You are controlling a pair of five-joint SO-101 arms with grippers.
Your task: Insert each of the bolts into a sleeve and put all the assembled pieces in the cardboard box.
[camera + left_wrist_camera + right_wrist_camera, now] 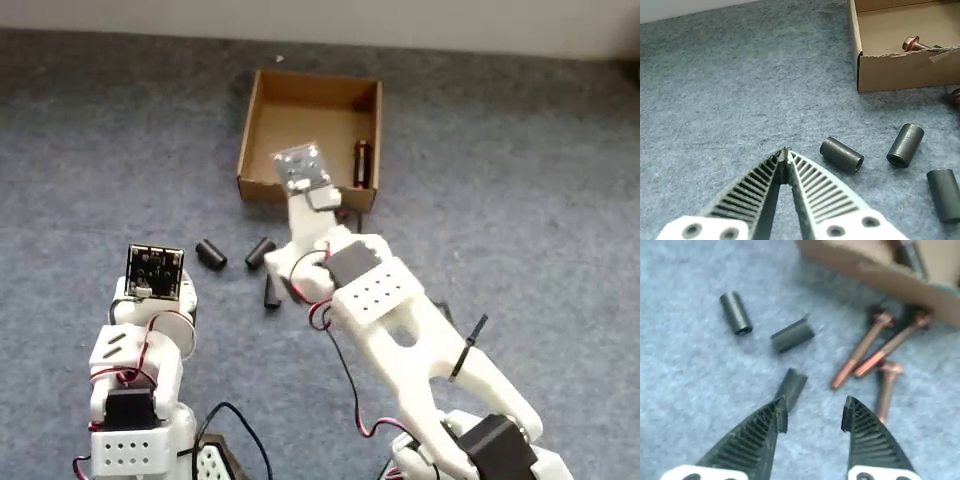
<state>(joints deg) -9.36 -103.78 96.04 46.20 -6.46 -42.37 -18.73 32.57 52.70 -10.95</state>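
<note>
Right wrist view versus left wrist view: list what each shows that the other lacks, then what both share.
Right wrist view, not the left: the right gripper, fingers apart, and three loose bolts at full length on the carpet. Left wrist view, not the right: the left gripper, fingers closed together, and a pale strip beyond the carpet. Both: three dark sleeves on the carpet and the cardboard box.

grey carpet (pixel 500 150): cardboard box (pixel 249 130), three black sleeves (pixel 842 155), three copper bolts (pixel 862 347) near box.
</note>
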